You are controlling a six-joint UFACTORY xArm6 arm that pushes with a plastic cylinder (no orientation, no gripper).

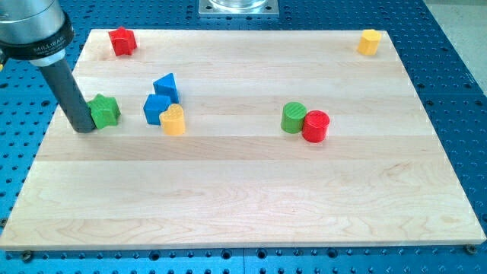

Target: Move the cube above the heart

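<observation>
My tip (85,128), a plain dark rod with no closing tool, touches the green star block (105,111); blue cube (157,109) abuts yellow heart (174,120) on the wooden bench (243,198).

My tip (84,128): touching the green star (105,111) from the view's left.
Blue cube (157,109): touching the yellow heart (173,120), toward the view's top-left.

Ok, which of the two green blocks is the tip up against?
The green star-shaped block at the view's left; my tip sits against its left side. The green cylinder sits just right of the middle, beside the red cylinder.
</observation>
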